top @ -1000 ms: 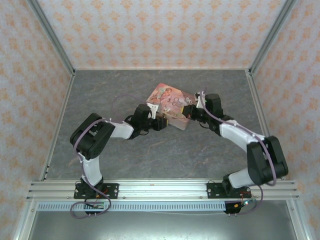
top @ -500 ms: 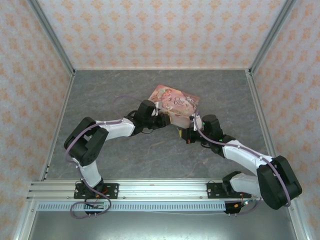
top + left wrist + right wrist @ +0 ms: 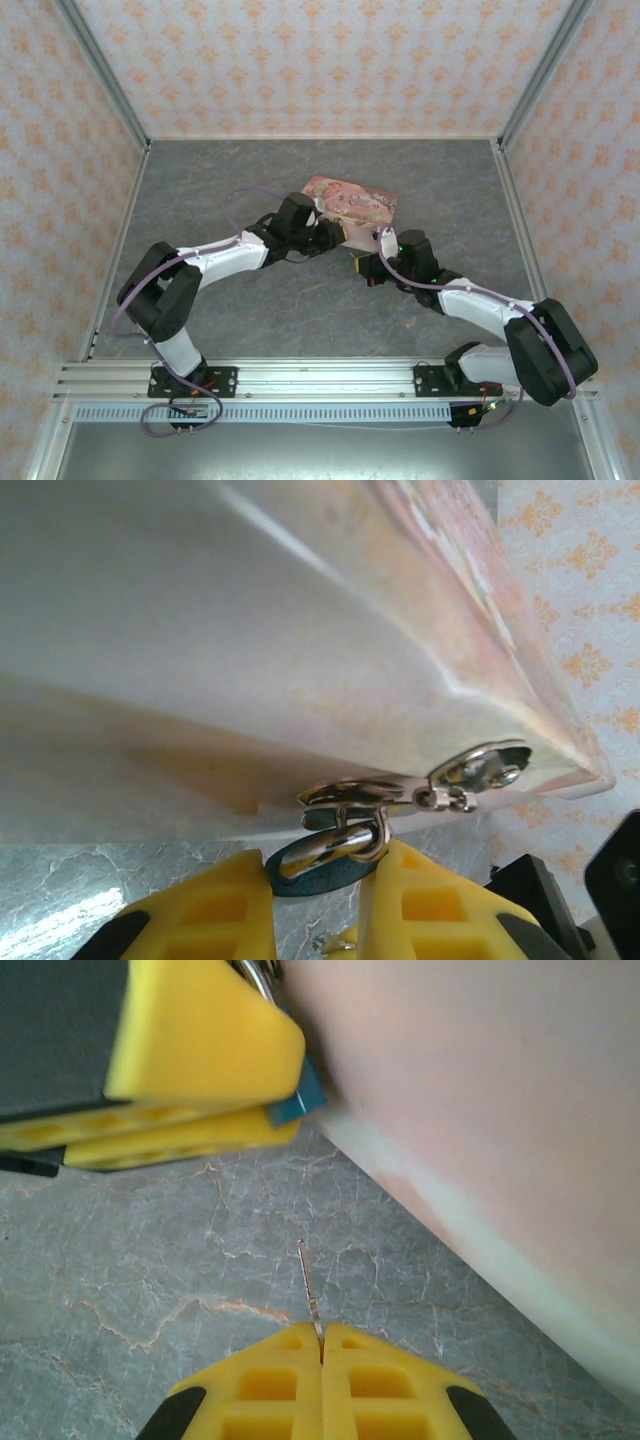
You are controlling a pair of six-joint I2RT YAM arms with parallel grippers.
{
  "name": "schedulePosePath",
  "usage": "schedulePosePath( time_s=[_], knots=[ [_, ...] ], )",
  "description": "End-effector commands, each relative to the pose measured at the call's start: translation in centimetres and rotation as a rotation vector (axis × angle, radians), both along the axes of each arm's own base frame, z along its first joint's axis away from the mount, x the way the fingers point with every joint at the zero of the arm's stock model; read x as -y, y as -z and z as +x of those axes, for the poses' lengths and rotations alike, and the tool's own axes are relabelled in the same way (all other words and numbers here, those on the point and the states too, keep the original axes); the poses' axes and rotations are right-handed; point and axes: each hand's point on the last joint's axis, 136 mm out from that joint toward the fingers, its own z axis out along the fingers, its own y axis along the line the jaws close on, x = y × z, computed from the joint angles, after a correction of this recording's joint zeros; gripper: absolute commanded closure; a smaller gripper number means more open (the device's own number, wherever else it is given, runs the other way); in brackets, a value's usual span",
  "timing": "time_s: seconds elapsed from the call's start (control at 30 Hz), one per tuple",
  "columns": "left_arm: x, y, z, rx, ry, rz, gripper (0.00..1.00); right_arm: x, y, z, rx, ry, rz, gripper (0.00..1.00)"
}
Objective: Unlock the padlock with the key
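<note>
Nearest, the right gripper [image 3: 321, 1345] has its yellow pads [image 3: 265, 1380] pressed together on the key [image 3: 309, 1285]. The key's thin blade juts out over the grey table [image 3: 150, 1260] toward the padlock [image 3: 306, 1100] without touching it. Beyond, the left gripper [image 3: 325, 875] is clamped on the padlock's teal body, and the shackle [image 3: 340, 842] is hooked through the hasp [image 3: 350, 794] at the near edge of the pink tin [image 3: 352, 199].

Overhead camera looks down; 2 close wrist cameras share the padlock [image 3: 315, 875].
</note>
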Motion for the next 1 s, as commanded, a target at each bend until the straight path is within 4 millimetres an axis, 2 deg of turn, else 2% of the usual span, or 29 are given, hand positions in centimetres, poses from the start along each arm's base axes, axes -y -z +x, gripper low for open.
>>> schedulePosePath(
  time_s=[0.0, 0.57, 0.97],
  knots=[
    [1.0, -3.1, -0.3, -0.001, 0.003, -0.073, 0.81, -0.3, -0.9, 0.9, 0.081, 0.003, 0.004, 1.0],
    [1.5, -3.5, -0.9, -0.022, 0.002, -0.079, 0.82, -1.0, -1.3, 1.6, 0.103, -0.013, 0.025, 1.0],
    [1.4, -3.0, -0.9, -0.029, -0.001, -0.062, 0.82, -1.3, -1.7, 1.7, 0.11, -0.021, 0.048, 1.0]
  ],
)
